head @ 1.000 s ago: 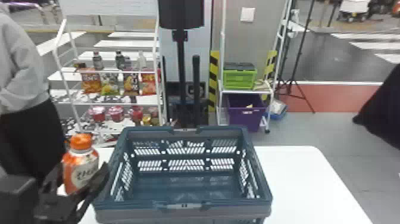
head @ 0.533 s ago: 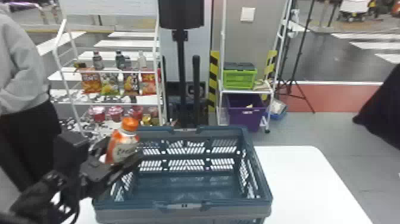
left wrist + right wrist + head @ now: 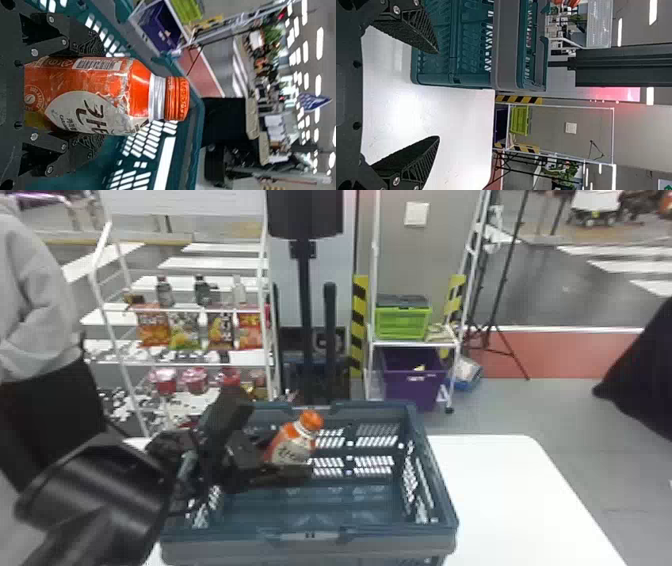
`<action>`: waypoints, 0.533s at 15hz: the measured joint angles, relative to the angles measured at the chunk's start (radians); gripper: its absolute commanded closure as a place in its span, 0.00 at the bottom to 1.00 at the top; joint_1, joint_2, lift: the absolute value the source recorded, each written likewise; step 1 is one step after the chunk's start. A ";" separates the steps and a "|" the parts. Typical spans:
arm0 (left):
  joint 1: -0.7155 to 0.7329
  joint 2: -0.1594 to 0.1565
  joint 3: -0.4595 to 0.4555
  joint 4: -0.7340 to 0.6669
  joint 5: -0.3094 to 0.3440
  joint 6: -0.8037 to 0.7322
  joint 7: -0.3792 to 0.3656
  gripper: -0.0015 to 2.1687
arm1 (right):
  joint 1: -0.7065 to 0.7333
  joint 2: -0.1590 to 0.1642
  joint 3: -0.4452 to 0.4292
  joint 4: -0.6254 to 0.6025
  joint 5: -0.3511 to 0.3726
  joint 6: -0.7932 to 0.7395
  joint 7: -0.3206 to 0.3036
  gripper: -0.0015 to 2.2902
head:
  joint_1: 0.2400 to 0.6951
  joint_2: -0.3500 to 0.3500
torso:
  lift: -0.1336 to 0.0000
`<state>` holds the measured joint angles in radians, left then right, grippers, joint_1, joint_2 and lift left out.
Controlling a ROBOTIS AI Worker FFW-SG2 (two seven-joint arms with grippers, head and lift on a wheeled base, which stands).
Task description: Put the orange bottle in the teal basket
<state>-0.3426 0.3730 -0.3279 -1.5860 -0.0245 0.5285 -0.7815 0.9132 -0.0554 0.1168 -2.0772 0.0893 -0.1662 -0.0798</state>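
Bottle clasped in my left pincer, I hold my arm across the basket; right pincer spread apart.

The left hand holds the orange bottle between its fingers, cap pointing away from the hand; slotted walls of the teal basket stand beyond.
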 measured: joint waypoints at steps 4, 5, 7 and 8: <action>-0.103 -0.208 0.049 0.251 -0.344 -0.018 -0.291 0.29 | -0.006 0.017 0.000 0.010 0.009 0.000 0.000 0.06 | 0.57 0.50 | 1.00; -0.112 -0.261 0.083 0.313 -0.433 -0.058 -0.303 0.29 | -0.008 0.021 0.001 0.014 0.011 0.000 0.000 0.06 | 0.57 0.50 | 1.00; -0.148 -0.291 0.090 0.420 -0.487 -0.113 -0.294 0.29 | -0.012 0.025 0.002 0.019 0.012 0.000 0.000 0.06 | 0.57 0.50 | 1.00; -0.173 -0.298 0.083 0.481 -0.502 -0.130 -0.293 0.29 | -0.013 0.026 0.003 0.020 0.013 0.000 0.000 0.06 | 0.57 0.50 | 1.00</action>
<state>-0.5160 0.0751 -0.2450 -1.1050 -0.5264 0.3985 -1.0741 0.9003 -0.0297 0.1195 -2.0567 0.1018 -0.1664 -0.0798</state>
